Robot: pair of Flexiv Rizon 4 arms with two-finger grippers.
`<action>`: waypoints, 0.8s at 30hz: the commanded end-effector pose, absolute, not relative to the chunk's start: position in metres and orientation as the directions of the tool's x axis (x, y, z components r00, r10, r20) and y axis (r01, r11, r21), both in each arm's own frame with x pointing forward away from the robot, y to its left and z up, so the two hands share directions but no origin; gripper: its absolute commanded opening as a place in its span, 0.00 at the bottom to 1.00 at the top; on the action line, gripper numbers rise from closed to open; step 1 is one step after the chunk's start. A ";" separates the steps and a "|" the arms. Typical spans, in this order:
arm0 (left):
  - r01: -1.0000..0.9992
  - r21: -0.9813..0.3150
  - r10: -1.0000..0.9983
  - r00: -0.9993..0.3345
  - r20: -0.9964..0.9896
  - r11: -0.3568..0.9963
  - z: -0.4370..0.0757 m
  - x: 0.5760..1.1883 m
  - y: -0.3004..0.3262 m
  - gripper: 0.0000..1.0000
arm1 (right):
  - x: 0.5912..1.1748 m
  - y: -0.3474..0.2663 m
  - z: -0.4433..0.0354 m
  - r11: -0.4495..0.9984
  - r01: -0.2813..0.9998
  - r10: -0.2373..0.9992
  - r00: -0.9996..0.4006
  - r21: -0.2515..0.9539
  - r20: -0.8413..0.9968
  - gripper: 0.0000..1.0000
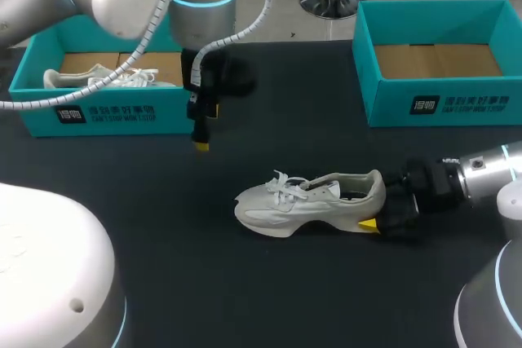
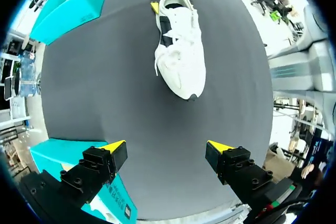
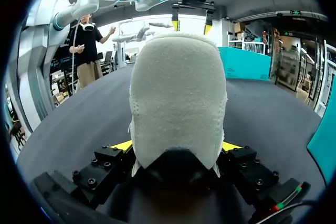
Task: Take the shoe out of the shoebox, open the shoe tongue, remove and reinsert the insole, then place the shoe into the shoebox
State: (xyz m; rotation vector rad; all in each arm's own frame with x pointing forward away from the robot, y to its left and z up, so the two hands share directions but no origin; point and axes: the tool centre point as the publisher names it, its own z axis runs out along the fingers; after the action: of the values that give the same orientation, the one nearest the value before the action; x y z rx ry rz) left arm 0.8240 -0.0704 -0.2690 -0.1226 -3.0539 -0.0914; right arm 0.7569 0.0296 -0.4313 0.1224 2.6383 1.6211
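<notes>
Heel of the white shoe (image 1: 314,201) clamped in the right hand (image 3: 177,146), one yellow-tipped finger pressed against each side. Shoe upright on its sole on the black table (image 1: 163,226), out of both teal boxes, toe pointing toward the left arm's side. Left hand (image 2: 167,148) spread wide, holding nothing, hanging above the table near the left shoebox (image 1: 98,112), with the shoe well ahead of its fingers. Second white shoe (image 1: 106,79) lying inside that box.

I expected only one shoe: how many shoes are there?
2. One white shoe lies on the table, heel held by the right gripper. The other shoe lies in the teal shoebox at the left, partly hidden by its wall.
</notes>
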 end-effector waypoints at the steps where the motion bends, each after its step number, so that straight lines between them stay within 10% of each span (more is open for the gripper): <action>1: -0.813 0.203 -0.818 -0.570 -0.081 0.546 -0.276 0.818 -0.090 1.00 | 0.756 0.031 -0.433 0.451 0.045 0.091 -0.996 0.891 0.004 0.00; 12: -0.995 0.063 -0.985 -0.091 -0.145 0.082 -0.277 0.775 -0.110 1.00 | 0.756 0.031 -0.433 0.451 0.045 0.091 -0.996 0.891 0.004 0.00; 24: -0.995 0.054 -0.985 -0.092 -0.143 0.085 -0.277 0.768 -0.112 1.00 | 0.756 0.031 -0.433 0.451 0.045 0.091 -0.996 0.891 0.004 0.00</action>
State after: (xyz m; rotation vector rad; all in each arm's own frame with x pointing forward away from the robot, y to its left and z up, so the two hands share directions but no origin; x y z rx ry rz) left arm 0.7707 -0.1132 -0.2769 1.1459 -2.8953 -0.2225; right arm 0.7569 0.0297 -0.4312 0.1222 2.6383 1.6212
